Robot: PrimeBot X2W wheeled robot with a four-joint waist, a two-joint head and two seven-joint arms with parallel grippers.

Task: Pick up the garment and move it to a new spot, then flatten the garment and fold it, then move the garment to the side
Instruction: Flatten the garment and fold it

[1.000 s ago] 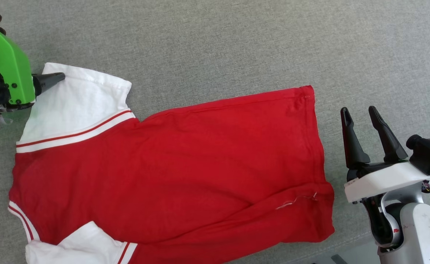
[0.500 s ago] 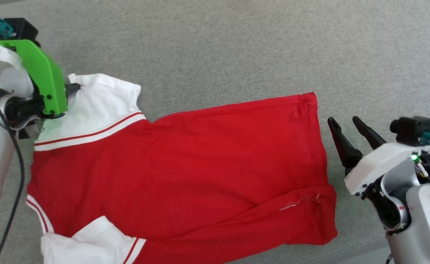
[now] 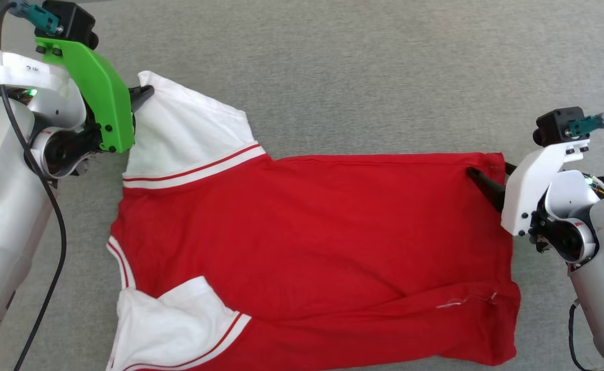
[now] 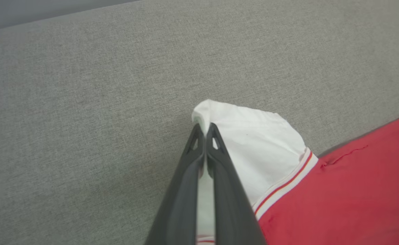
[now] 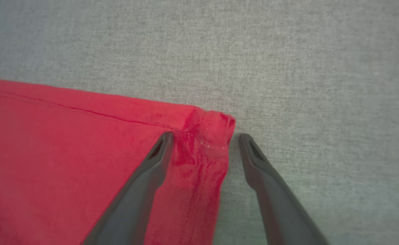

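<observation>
A red T-shirt, the garment (image 3: 307, 232), lies spread on a gray fabric surface (image 3: 358, 77). Its collar end is toward my left side and its hem toward my right. It has 2 white sleeves with red and white stripe trim. The far sleeve (image 3: 188, 129) is pulled out toward my left arm, and the near sleeve (image 3: 178, 319) is folded in over the red body.

My left gripper (image 4: 204, 127) is clenched on the outer corner of the far sleeve, with a thin fold of white cloth pinched between its 2 fingers. My right gripper (image 5: 206, 136) is spread apart at the far hem corner (image 5: 216, 126). 1 finger rests over the red cloth and the other lies on the gray surface just beside the hem edge, so nothing is gripped there yet.

I judge the shirt to be light, limp and easily wrinkled. It will sag and bunch wherever it is not supported, and thin cloth can slip from a shallow pinch. The stitched hem corner and the sleeve edge look like the firmest places to take hold, with both layers caught together.
</observation>
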